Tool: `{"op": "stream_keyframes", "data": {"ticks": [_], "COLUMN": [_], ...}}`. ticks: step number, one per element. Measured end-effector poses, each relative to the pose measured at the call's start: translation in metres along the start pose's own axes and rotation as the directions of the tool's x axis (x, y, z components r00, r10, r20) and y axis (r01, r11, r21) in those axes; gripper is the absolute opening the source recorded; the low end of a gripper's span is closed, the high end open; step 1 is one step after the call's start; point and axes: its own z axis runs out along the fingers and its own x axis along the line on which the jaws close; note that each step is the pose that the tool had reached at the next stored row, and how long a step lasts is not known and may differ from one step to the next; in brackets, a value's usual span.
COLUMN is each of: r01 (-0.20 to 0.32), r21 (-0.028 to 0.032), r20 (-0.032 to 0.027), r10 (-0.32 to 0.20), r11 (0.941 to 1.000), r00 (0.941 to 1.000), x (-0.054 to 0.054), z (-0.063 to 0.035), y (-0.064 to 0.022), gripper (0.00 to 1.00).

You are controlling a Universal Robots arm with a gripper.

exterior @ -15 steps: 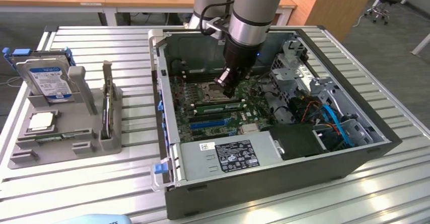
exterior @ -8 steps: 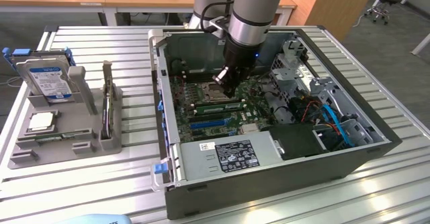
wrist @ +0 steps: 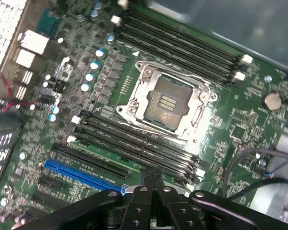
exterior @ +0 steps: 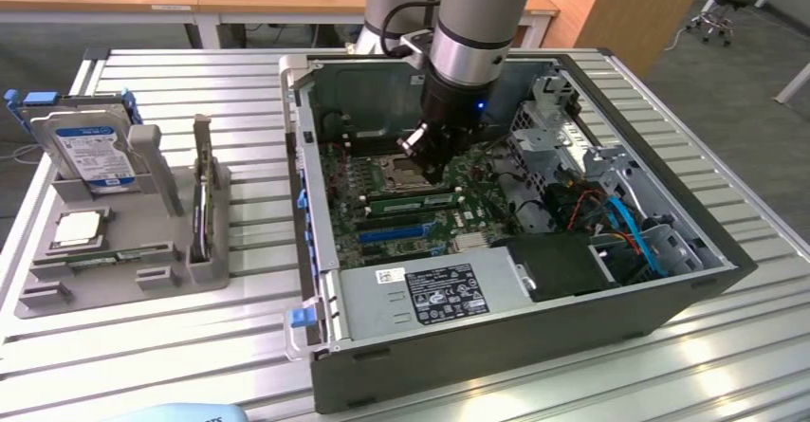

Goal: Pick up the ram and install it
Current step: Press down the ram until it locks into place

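My gripper (exterior: pixel 428 168) reaches down into the open computer case (exterior: pixel 658 299), over the motherboard (exterior: pixel 418 223). In the wrist view its black fingers (wrist: pixel 153 176) are pressed together and nothing shows between them. They hang just over the row of long black memory slots (wrist: pixel 134 146) beside the empty processor socket (wrist: pixel 168 103). In the exterior view a long thin pale-green stick, seemingly the ram (exterior: pixel 408 197), lies along those slots directly under the fingertips. Whether the tips touch it I cannot tell.
A grey parts tray (exterior: pixel 165 223) on the exterior view's left holds a blue-labelled hard drive (exterior: pixel 89 152), a square silver-topped chip (exterior: pixel 79 228), a thin green board (exterior: pixel 101 259) and an upright card (exterior: pixel 200 194). Cables and a drive cage (exterior: pixel 608 204) crowd the case's right side.
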Motion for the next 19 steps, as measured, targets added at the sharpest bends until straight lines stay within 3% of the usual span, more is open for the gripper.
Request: {"op": "stream_keyframes", "data": {"ticks": [7, 14, 19], "r01": [-0.115, -0.226, -0.231], "r21": [0.0024, 0.0042, 0.0044], "r20": [0.0046, 0.0092, 0.0095], "r10": [0.115, 0.226, 0.231], "r11": [0.9933, 0.9742, 0.9729], "r00": [0.9933, 0.9742, 0.9728], "x": [0.0000, 0.0000, 0.0000], "z": [0.0000, 0.0000, 0.0001], "y": [0.0000, 0.0000, 0.0000], "gripper": [0.10, 0.10, 0.10]}}
